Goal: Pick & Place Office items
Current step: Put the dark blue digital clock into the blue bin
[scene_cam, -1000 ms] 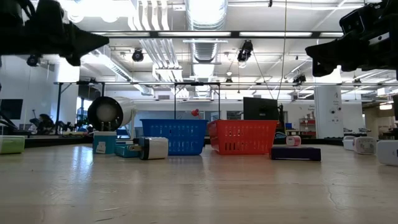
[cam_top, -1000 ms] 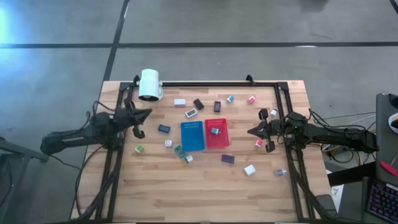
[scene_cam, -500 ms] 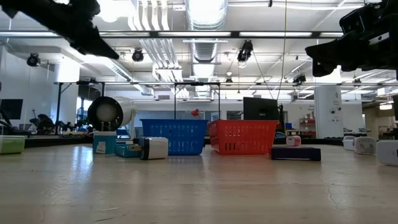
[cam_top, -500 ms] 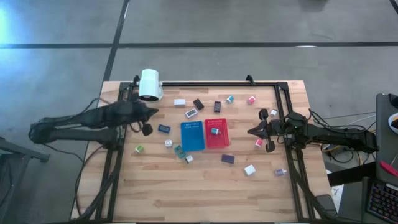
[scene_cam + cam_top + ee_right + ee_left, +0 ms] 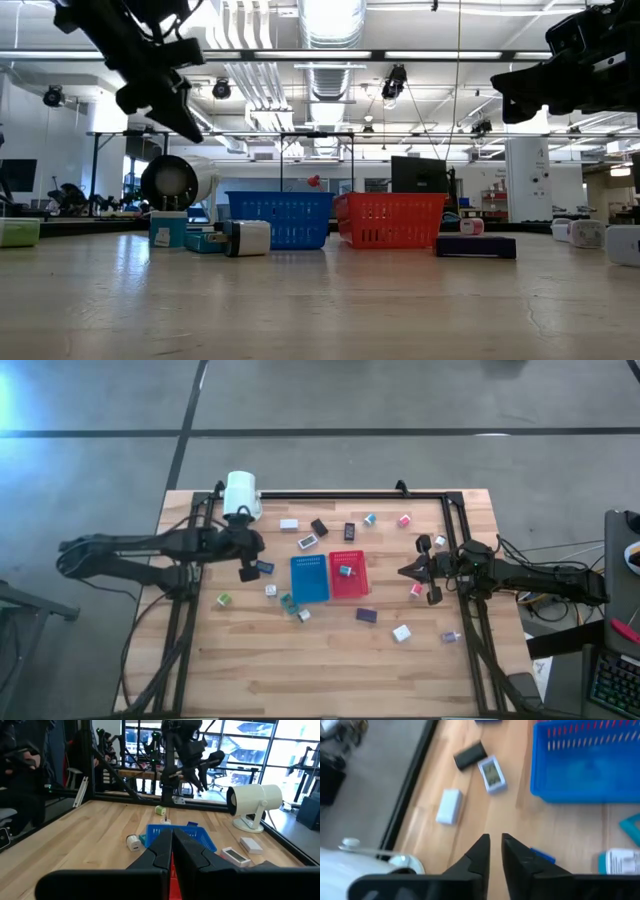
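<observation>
Above dark blue item (image 5: pixel 264 567), left claw (image 5: pixel 247 569).

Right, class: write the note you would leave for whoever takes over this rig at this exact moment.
Left claw: jaws a slit apart, empty, hovering beside the dark blue item, left of the blue tray.
Right claw: shut, empty, waiting right of the red tray.
Done: one small item lies in the red tray; the blue tray looks empty.
Left: the other office items lie scattered over the table; the dark blue item looks like the likely next pick.
</observation>
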